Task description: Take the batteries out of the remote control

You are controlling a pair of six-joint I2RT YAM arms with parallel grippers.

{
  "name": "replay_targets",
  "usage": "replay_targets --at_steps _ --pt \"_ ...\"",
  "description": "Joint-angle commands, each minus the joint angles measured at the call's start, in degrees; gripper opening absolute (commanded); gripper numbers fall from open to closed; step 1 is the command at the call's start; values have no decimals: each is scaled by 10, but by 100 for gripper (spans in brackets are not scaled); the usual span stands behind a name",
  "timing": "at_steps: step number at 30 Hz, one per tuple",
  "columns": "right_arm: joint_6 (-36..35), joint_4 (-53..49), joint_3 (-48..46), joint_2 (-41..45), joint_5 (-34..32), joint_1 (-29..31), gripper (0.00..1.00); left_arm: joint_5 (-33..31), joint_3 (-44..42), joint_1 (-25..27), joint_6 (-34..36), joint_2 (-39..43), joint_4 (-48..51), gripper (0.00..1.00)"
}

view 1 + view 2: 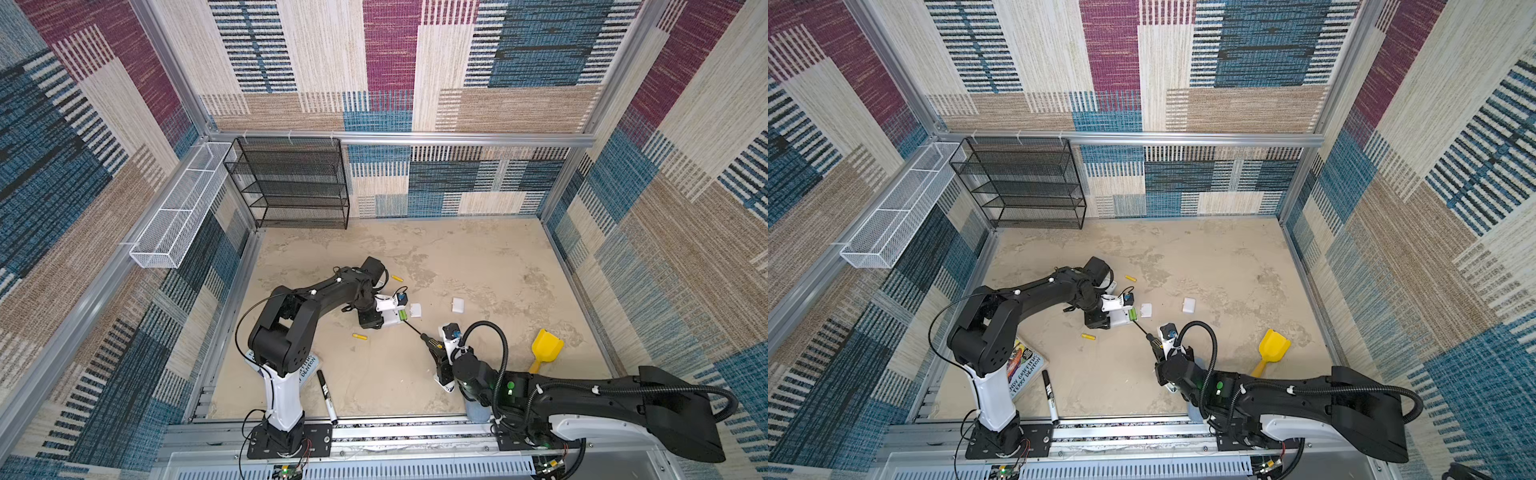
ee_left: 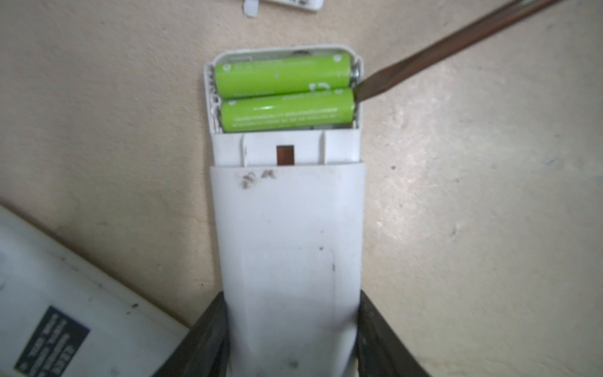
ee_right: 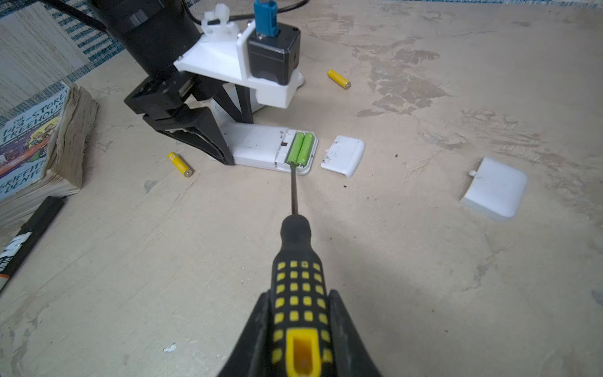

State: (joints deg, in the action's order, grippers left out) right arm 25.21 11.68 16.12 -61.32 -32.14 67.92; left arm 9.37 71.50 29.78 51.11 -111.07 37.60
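My left gripper (image 2: 292, 313) is shut on the white remote control (image 2: 287, 228), pinning it flat on the table. Its end compartment is uncovered, and two lime green batteries (image 2: 284, 76) (image 2: 287, 111) lie side by side in it. My right gripper (image 3: 300, 313) is shut on a black-and-yellow screwdriver (image 3: 298, 277). The screwdriver tip (image 2: 368, 88) touches the compartment's edge at the batteries' ends. Two yellow batteries (image 1: 398, 277) (image 1: 360, 336) lie loose on the table on either side of the remote (image 1: 392, 318).
Two white covers (image 3: 344, 155) (image 3: 496, 187) lie beyond the remote. A second white device (image 2: 65, 293) sits beside my left gripper. A book (image 3: 32, 140) and a marker (image 1: 327, 395) lie at the front left, and a yellow scoop (image 1: 546, 347) at the right. A black rack (image 1: 291, 183) stands at the back.
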Motion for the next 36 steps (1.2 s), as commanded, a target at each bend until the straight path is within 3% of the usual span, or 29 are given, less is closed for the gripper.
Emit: replay_targets --at_steps 1,6,14,24,31,36 --pt "9 28 2 -6 -75 -3 0 0 -15 3 16 -30 127 35" --pt "5 33 2 -6 -68 -3 0 -3 -15 3 13 -28 128 35" --pt "-12 10 6 18 -34 -3 0 -1 -9 3 14 -16 129 45" --pt "-11 -20 6 57 -39 -4 0 7 -7 3 9 5 115 54" --pt "-9 -25 3 61 -32 -4 0 1 -1 3 9 5 113 54" --pt "-60 22 2 55 43 -4 0 -11 2 3 7 1 113 53"
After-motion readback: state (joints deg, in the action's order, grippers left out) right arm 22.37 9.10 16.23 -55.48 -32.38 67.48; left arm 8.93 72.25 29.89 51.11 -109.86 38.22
